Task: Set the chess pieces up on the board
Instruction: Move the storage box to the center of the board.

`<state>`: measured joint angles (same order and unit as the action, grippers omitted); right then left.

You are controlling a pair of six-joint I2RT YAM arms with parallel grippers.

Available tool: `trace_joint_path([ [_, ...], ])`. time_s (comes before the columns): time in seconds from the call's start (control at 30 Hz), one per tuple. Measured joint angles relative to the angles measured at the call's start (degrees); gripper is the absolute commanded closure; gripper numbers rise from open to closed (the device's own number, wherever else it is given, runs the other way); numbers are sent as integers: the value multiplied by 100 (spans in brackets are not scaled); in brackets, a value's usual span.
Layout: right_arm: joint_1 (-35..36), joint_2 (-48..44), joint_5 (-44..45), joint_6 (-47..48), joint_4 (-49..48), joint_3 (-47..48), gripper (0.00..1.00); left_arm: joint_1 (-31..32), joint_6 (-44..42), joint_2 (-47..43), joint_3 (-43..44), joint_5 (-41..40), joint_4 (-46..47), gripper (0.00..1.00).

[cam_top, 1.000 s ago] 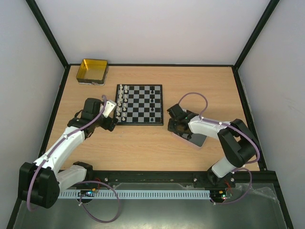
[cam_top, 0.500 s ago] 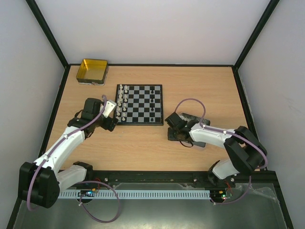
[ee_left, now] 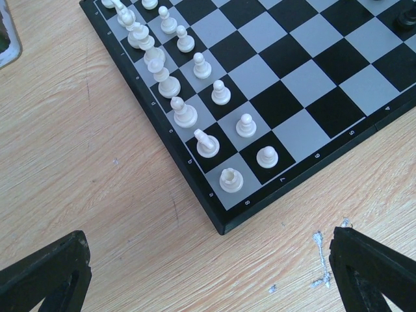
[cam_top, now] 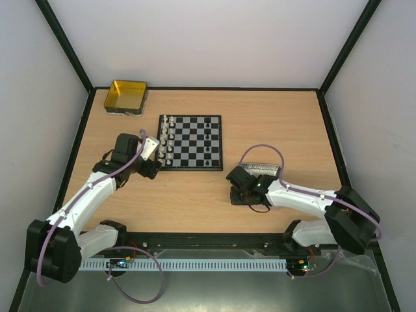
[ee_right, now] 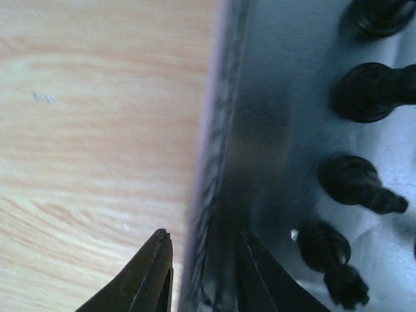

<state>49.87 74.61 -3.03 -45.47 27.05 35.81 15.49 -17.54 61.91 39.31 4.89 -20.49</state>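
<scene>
Left arm reaches toward middle left, left gripper [ee_left: 208, 273] gaping wide. Right arm lies low, lower centre, right gripper [ee_right: 203, 239] straddling a tray [ee_right: 218, 156] rim.

Board [cam_top: 188, 140] middle files bare; white pieces [ee_left: 184, 114] crowd left edge; tin [cam_top: 125, 110] far-left corner; tray [cam_top: 261, 169] right of board.

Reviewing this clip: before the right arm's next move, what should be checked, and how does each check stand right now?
1. Left gripper open and empty beside the board: ok.
2. White pieces upright in two rows along the board's edge: ok.
3. Black side filled: not ok, only one row of black pieces stands there.
4. Supply: ok, several spare pieces lie in the tray.
5. Right gripper on a piece: not ok, its fingers straddle the tray rim.
6. Rim clamped: no.
</scene>
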Motion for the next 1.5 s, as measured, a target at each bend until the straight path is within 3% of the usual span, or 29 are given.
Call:
trace_joint_path([
  [0.2,184,-326,-83,-236,199,-352,70,0,0,0,0,0,0,0],
  [0.43,186,-896,94,-507,625,-358,40,22,0,39,0,-2,0,0],
  [0.7,186,-931,352,-555,907,151,38,37,0,44,0,-4,0,0],
  [1.0,186,-909,553,-468,1047,592,42,52,0,96,0,-2,0,0],
  [1.1,173,-739,675,-389,1025,848,51,63,0,98,0,-2,0,0],
  [1.23,15,-127,634,-212,769,1231,73,63,0,98,0,-11,0,0],
  [1.5,-533,1307,168,55,7,1628,78,63,2,98,0,-48,0,0],
])
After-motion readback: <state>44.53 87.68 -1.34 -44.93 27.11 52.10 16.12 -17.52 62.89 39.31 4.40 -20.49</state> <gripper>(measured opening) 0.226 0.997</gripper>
